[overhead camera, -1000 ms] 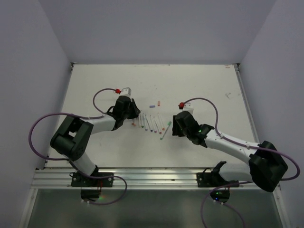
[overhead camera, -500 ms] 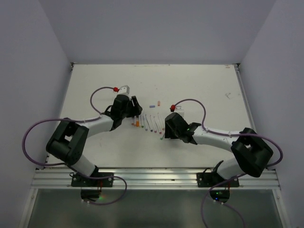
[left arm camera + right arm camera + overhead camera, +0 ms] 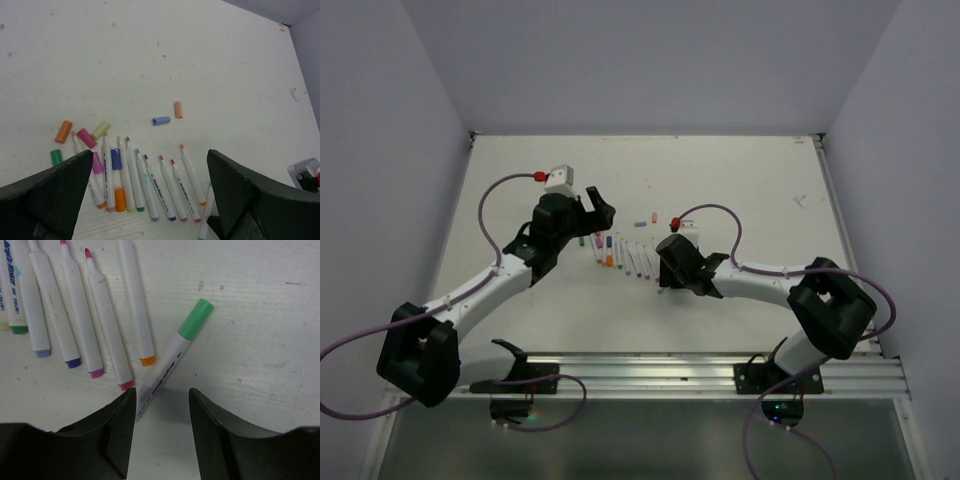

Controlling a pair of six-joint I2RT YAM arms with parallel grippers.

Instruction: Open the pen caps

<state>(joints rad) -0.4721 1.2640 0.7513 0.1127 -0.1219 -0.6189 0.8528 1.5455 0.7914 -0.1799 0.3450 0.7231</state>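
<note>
Left gripper (image 3: 594,218): jaws wide apart, nothing held, hanging over the loose pen caps (image 3: 86,138) scattered left of centre in the left wrist view. Blue cap (image 3: 161,120) and peach cap (image 3: 178,109) lie apart, just above centre. Right gripper (image 3: 162,396): jaws partly apart, straddling the white tail of the green-capped pen (image 3: 170,357), no clamp visible. Green cap (image 3: 196,318) is on, upper right of centre. Uncapped pens (image 3: 75,310) lie in a row to its left.

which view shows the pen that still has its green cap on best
Right wrist: the green-capped pen lies mid-frame, cap and barrel large and sharp. Left wrist shows only a cut-off sliver at its bottom edge; top external, a tiny speck.
</note>
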